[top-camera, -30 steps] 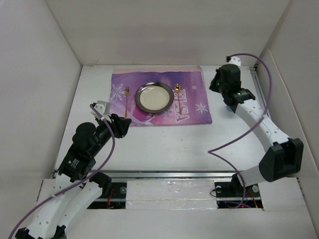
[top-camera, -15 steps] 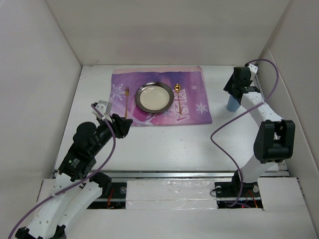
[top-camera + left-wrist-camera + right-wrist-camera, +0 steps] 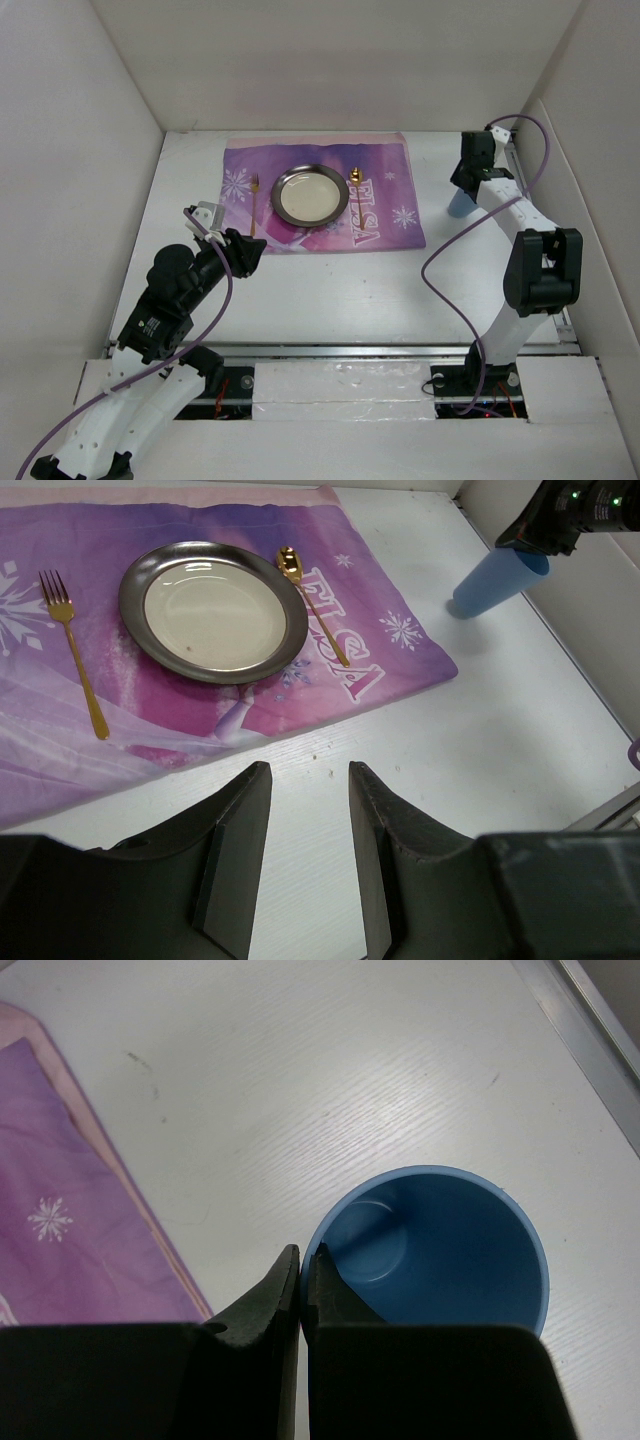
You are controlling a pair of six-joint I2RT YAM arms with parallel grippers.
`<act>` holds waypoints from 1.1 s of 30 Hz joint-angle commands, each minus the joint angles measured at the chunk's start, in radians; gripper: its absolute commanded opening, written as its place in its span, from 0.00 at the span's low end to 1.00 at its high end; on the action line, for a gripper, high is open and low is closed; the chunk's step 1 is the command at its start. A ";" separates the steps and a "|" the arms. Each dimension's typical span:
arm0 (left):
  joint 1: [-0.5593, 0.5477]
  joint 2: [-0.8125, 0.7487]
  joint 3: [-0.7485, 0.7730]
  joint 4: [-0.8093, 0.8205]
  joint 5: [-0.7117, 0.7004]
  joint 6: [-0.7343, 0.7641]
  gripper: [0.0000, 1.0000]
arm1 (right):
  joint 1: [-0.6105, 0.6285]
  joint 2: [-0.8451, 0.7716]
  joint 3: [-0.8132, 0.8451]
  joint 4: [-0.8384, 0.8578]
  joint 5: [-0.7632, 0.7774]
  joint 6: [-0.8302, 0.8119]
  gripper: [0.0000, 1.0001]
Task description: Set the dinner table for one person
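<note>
A blue cup (image 3: pixel 459 207) is held tilted over the white dinner table (image 3: pixel 340 290), just right of the purple mat (image 3: pixel 392 190). My right gripper (image 3: pixel 462 190) is shut on the cup's rim (image 3: pixel 440 1250), one finger inside and one outside (image 3: pixel 303 1255). On the mat lie a silver plate (image 3: pixel 310 194), a gold fork (image 3: pixel 254 205) to its left and a gold spoon (image 3: pixel 356 195) to its right. My left gripper (image 3: pixel 250 255) is open and empty above bare table (image 3: pixel 305 770), near the mat's front left corner. The cup (image 3: pixel 495 580) also shows in the left wrist view.
White walls enclose the table on the left, back and right. A metal rail (image 3: pixel 600 1030) runs along the table's right edge close to the cup. A purple cable (image 3: pixel 450 270) loops from the right arm over the table.
My right arm has folded toward the far right wall and its wrist has swung round. The blue cup, hidden under the gripper a second ago, now shows beside the mat. The left arm is still.
</note>
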 commanded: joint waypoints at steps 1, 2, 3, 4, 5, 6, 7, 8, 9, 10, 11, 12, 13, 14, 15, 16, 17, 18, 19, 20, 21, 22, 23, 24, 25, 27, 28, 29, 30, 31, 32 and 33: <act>0.006 0.005 0.000 0.052 0.008 0.009 0.34 | 0.093 -0.036 0.099 0.039 0.067 -0.076 0.00; 0.006 0.010 0.001 0.051 0.004 0.009 0.34 | 0.131 -0.031 0.123 0.037 0.056 -0.094 0.00; 0.006 0.014 0.001 0.048 0.004 0.009 0.34 | 0.148 -0.004 0.155 0.025 0.045 -0.114 0.00; 0.006 0.018 0.001 0.043 0.005 0.009 0.34 | 0.164 0.019 0.240 0.005 0.039 -0.123 0.00; 0.006 0.021 0.004 0.042 0.007 0.010 0.34 | 0.193 0.044 0.285 -0.033 0.036 -0.131 0.00; 0.006 0.022 0.004 0.043 0.005 0.010 0.34 | 0.207 0.097 0.325 -0.050 0.032 -0.161 0.00; 0.006 0.019 0.001 0.048 0.004 0.010 0.34 | 0.220 0.125 0.366 -0.083 0.024 -0.175 0.00; 0.006 0.018 0.003 0.049 -0.004 0.009 0.34 | 0.233 0.153 0.452 -0.100 0.000 -0.194 0.00; 0.006 0.019 0.000 0.046 -0.005 0.009 0.34 | 0.254 0.180 0.498 -0.114 -0.004 -0.220 0.00; 0.006 0.022 0.001 0.040 -0.005 0.007 0.34 | 0.263 0.246 0.549 -0.146 -0.004 -0.231 0.00; 0.006 0.024 0.003 0.037 -0.007 0.009 0.34 | 0.263 0.281 0.643 -0.159 -0.013 -0.247 0.00; 0.006 0.024 0.003 0.039 -0.007 0.007 0.34 | 0.276 0.314 0.696 -0.173 -0.015 -0.277 0.00; 0.006 0.024 0.003 0.045 -0.007 0.009 0.34 | 0.276 0.391 0.753 -0.223 -0.021 -0.289 0.00; 0.006 0.021 0.003 0.046 -0.015 0.009 0.34 | 0.276 0.429 0.812 -0.254 -0.040 -0.300 0.00; 0.006 0.022 0.001 0.046 -0.015 0.007 0.34 | 0.285 0.468 0.938 -0.278 -0.045 -0.313 0.00; 0.006 0.025 0.000 0.040 -0.015 0.007 0.34 | 0.285 0.501 0.990 -0.307 -0.048 -0.321 0.00; 0.006 0.031 0.003 0.037 -0.016 0.007 0.34 | 0.285 0.559 1.037 -0.321 -0.054 -0.327 0.00; 0.006 0.034 0.004 0.039 -0.012 0.007 0.34 | 0.285 0.588 1.131 -0.349 -0.077 -0.335 0.00; 0.006 0.034 0.004 0.042 -0.012 0.009 0.34 | 0.285 0.613 1.169 -0.355 -0.077 -0.337 0.00; 0.006 0.031 0.003 0.043 -0.021 0.009 0.34 | 0.285 0.630 1.195 -0.355 -0.102 -0.338 0.00; 0.006 0.031 0.003 0.045 -0.022 0.007 0.34 | 0.285 0.651 1.206 -0.348 -0.105 -0.341 0.00; 0.006 0.031 0.001 0.042 -0.024 0.007 0.34 | 0.285 0.656 1.203 -0.314 -0.104 -0.346 0.00; 0.006 0.037 0.003 0.036 -0.021 0.007 0.34 | 0.294 0.668 1.203 -0.291 -0.113 -0.350 0.00; 0.006 0.038 0.003 0.036 -0.021 0.007 0.34 | 0.294 0.680 1.203 -0.291 -0.113 -0.350 0.00; 0.006 0.036 0.004 0.036 -0.021 0.007 0.34 | 0.294 0.693 1.230 -0.292 -0.116 -0.349 0.00; 0.006 0.033 0.003 0.042 -0.028 0.007 0.34 | 0.294 0.719 1.256 -0.294 -0.126 -0.350 0.00; 0.006 0.036 0.003 0.042 -0.031 0.007 0.34 | 0.294 0.740 1.267 -0.291 -0.125 -0.352 0.00; 0.006 0.039 0.003 0.039 -0.031 0.006 0.34 | 0.294 0.748 1.273 -0.285 -0.119 -0.352 0.00; 0.006 0.044 0.003 0.034 -0.031 0.006 0.34 | 0.294 0.754 1.272 -0.277 -0.120 -0.352 0.00; 0.006 0.044 0.004 0.034 -0.030 0.006 0.34 | 0.294 0.765 1.272 -0.272 -0.128 -0.350 0.00; 0.006 0.042 0.004 0.039 -0.031 0.007 0.34 | 0.294 0.769 1.261 -0.266 -0.133 -0.347 0.00; 0.006 0.044 0.003 0.042 -0.033 0.007 0.34 | 0.294 0.773 1.256 -0.260 -0.127 -0.350 0.00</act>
